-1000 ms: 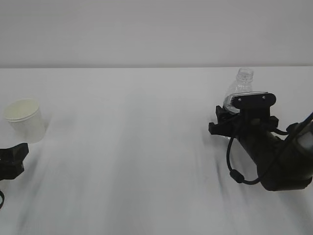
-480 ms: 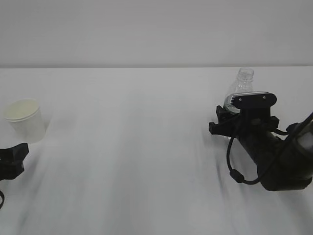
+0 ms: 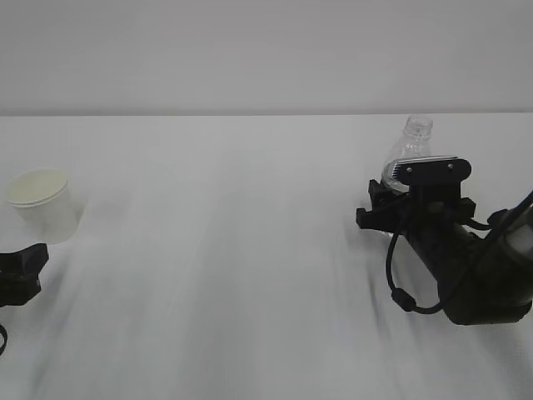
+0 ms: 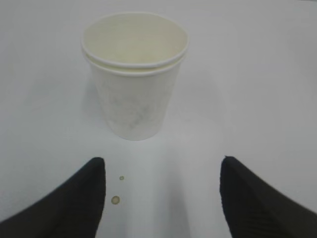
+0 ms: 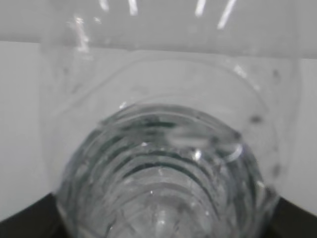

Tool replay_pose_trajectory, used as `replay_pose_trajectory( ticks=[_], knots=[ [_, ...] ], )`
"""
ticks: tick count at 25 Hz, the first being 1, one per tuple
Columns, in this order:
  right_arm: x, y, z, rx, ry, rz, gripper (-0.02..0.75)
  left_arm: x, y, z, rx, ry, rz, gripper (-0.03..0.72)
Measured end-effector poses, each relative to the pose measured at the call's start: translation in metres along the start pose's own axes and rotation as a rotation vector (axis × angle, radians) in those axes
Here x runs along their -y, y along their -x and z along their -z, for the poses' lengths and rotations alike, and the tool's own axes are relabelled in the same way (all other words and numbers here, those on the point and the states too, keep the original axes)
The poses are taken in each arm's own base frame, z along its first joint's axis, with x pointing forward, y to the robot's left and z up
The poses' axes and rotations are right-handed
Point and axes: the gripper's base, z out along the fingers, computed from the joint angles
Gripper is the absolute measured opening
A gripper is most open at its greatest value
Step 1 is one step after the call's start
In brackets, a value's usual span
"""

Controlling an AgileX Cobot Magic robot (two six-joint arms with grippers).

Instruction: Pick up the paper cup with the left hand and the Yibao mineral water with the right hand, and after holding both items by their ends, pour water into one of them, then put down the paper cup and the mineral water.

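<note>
Standing empty paper cup (image 4: 134, 74), Yibao mineral water (image 5: 163, 173) holding water

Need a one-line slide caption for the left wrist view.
Open black left gripper facing the upright cream-white paper cup on the white table, not yet touching it.

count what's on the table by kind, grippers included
cup: 1
bottle: 1
grippers: 2, left gripper and right gripper
total: 4
</note>
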Motion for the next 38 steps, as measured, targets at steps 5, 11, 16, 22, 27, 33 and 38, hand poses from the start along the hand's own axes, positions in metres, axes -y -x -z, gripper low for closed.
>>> replay_pose_trajectory(
  ticks=[5,11,16,22,27,33,38],
  knots=[
    [0.000,0.000,0.000,0.000,0.000,0.002,0.445,0.000,0.000,0.000,0.000,0.001,0.001,0.509],
    [0.000,0.000,0.000,0.002,0.000,0.002,0.423,0.000,0.000,0.000,0.000,0.001,0.001,0.508],
    [0.000,0.000,0.000,0.002,0.000,0.004,0.423,0.000,0.000,0.000,0.000,0.001,0.001,0.508],
    [0.000,0.000,0.000,0.002,0.000,0.004,0.421,0.000,0.000,0.000,0.000,0.001,0.001,0.504],
    [0.000,0.004,0.001,0.006,0.001,0.001,0.420,0.000,0.000,0.000,0.000,0.001,0.001,0.501],
    [0.003,0.014,0.010,0.021,0.001,-0.003,0.420,0.000,0.000,0.000,0.000,0.001,0.001,0.500],
    [0.004,0.016,0.020,0.012,0.017,0.008,0.420,0.000,0.000,0.000,0.000,0.001,0.001,0.499]
  ],
)
